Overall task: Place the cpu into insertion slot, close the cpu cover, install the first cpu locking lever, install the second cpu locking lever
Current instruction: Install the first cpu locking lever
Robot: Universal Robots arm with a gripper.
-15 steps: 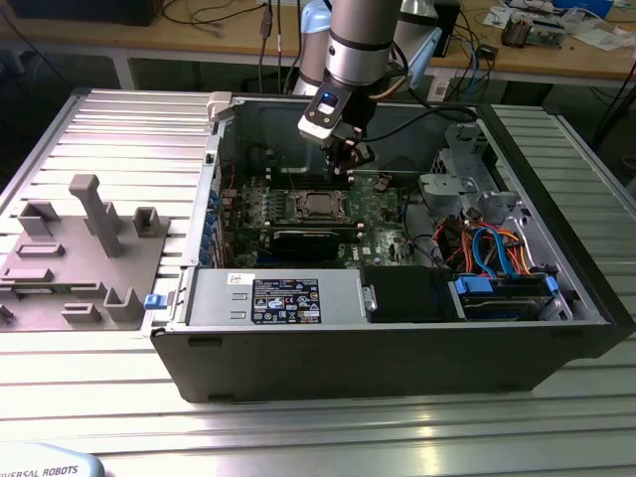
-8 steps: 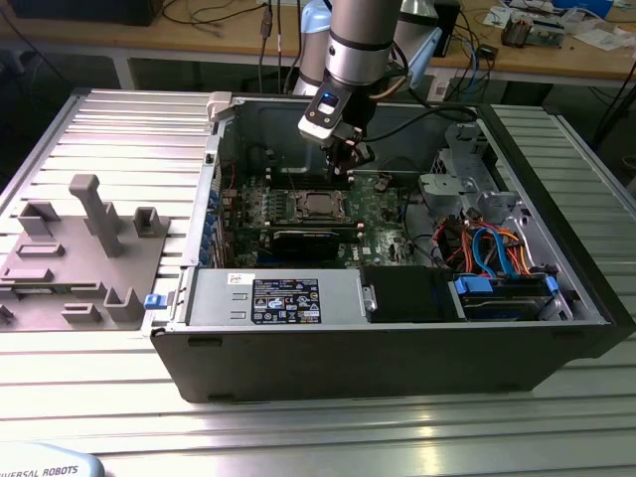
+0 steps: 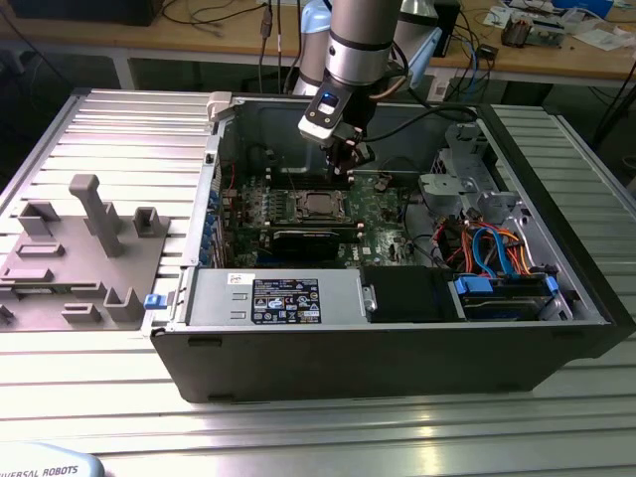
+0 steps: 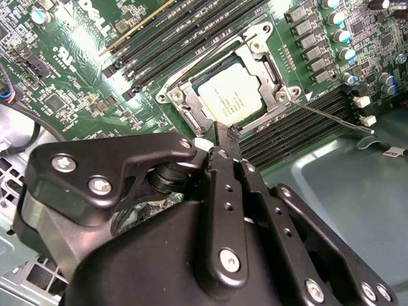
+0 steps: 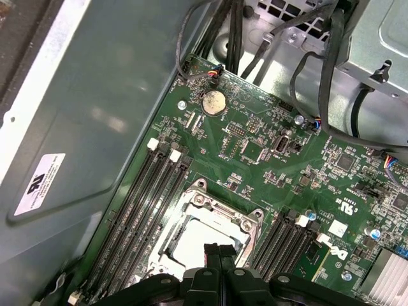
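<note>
Cpu [image 4: 231, 95] framed by cpu cover [image 4: 266, 67], gripper [image 4: 227, 132] closed, empty, just beside cover edge

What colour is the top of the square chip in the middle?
The cpu is pale silver-grey, clearest in the second wrist view.

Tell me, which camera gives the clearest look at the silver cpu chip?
The second wrist view: the cpu shows its silver top close and uncovered. In the first wrist view the gripper hides part of it; in the exterior view it is a small distant square.
</note>
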